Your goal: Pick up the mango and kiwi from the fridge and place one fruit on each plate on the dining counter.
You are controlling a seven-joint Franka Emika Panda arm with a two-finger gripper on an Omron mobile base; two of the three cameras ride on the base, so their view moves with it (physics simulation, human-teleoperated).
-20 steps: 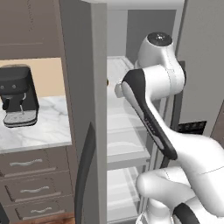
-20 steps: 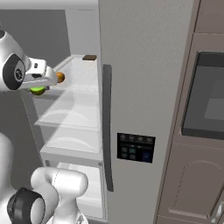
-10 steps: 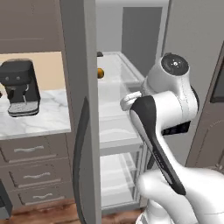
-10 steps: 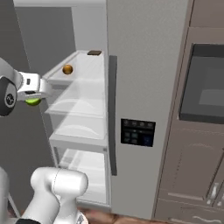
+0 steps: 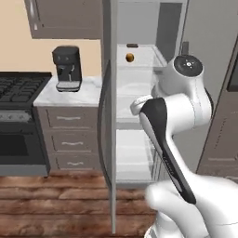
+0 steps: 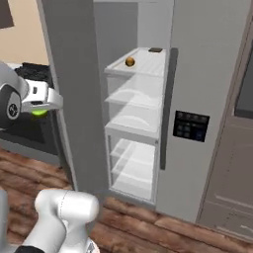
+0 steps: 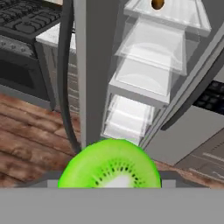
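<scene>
The kiwi (image 7: 109, 165), bright green with its cut face toward the camera, sits in my shut gripper (image 6: 40, 109) and shows as a green spot (image 6: 38, 112) under the hand. I hold it outside the fridge (image 6: 197, 89), with its open door (image 6: 69, 84) ahead to the left. The mango (image 6: 130, 62) lies on the top glass shelf, also seen as the mango (image 5: 130, 57) and the mango (image 7: 157, 4). My own arm covers the hand in the left base view. The plates and the dining counter are out of view.
A small dark item (image 6: 155, 50) lies at the back of the top shelf. Left of the fridge door (image 5: 108, 116) stand a marble worktop (image 5: 88, 95) with a coffee machine (image 5: 66, 67), drawers and a black stove (image 5: 18, 88). The floor is wooden; a wall oven (image 6: 244, 94) is on the right.
Both base views have shifted: the base has backed away from the fridge. The gripper has come out of the fridge with the kiwi still in it. The mango stays on the top shelf.
</scene>
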